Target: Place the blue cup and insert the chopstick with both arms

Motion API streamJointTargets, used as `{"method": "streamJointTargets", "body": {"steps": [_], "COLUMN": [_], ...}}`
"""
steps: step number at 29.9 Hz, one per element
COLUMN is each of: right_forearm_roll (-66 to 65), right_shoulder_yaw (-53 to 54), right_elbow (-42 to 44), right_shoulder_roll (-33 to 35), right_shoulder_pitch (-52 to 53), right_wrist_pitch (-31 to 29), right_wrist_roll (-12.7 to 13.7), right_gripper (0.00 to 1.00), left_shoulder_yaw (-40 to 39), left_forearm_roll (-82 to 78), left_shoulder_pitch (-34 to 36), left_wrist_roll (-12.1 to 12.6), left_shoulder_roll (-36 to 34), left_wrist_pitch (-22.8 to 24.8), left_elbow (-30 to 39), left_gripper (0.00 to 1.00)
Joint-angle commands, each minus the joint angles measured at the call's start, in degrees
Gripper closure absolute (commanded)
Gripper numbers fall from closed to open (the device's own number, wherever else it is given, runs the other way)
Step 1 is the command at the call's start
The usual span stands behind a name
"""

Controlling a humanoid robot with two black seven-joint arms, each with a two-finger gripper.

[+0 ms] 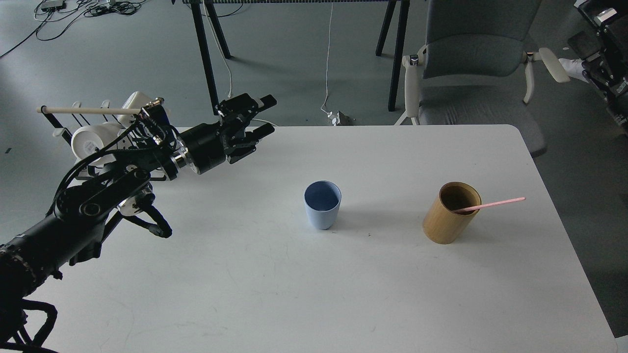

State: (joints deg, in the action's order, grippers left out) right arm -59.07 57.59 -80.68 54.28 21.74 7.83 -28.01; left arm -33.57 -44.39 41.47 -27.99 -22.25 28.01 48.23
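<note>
The blue cup [322,212] stands upright and free near the middle of the white table [314,294]. The pink chopstick [493,203] leans in the tan bamboo holder [449,219] to the cup's right, its end sticking out to the right. My left gripper [268,115] is open and empty above the table's back left, well away from the cup. My right gripper [608,59] shows only as dark parts at the top right edge of the view; its fingers cannot be told apart.
A black wire rack with white mugs [91,139] and a pale wooden rod [88,111] stands at the table's left back edge. A grey chair [471,63] stands behind the table's far right side. Black table legs [203,54] stand on the floor behind.
</note>
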Motion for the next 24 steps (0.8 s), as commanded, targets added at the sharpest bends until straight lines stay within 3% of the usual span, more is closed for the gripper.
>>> {"method": "streamJointTargets", "body": {"steps": [1,4,8,24], "right_forearm_roll": [-7.7,-13.3,-19.7,-24.5], "right_shoulder_yaw": [-4.3,-9.8,-13.0,-13.5], "right_elbow": [-0.3,0.2,0.7,-0.5], "right_shoulder_roll": [-0.1,-0.2,-0.2,-1.0], "right_shoulder_pitch": [-2.4,-2.6,-5.0,-17.9], "right_wrist_pitch": [11.7,20.2,20.2,20.2], "right_wrist_roll": [0.0,0.0,0.0,0.0], "right_gripper": [0.08,0.08,0.08,0.1], "left_shoulder_yaw": [-9.9,-14.9,-17.5,-17.1], "left_forearm_roll": [7.1,11.0,13.8,14.0], "left_shoulder_pitch": [-5.4,-7.9,-9.6,-10.6], "left_wrist_roll": [0.0,0.0,0.0,0.0], "left_shoulder_roll": [-2.8,-3.8,-5.2,-5.2], "left_wrist_pitch": [0.0,0.0,0.0,0.0], "left_elbow": [5.5,7.2,9.5,10.7], "left_gripper": [0.17,0.17,0.16,0.14]}}
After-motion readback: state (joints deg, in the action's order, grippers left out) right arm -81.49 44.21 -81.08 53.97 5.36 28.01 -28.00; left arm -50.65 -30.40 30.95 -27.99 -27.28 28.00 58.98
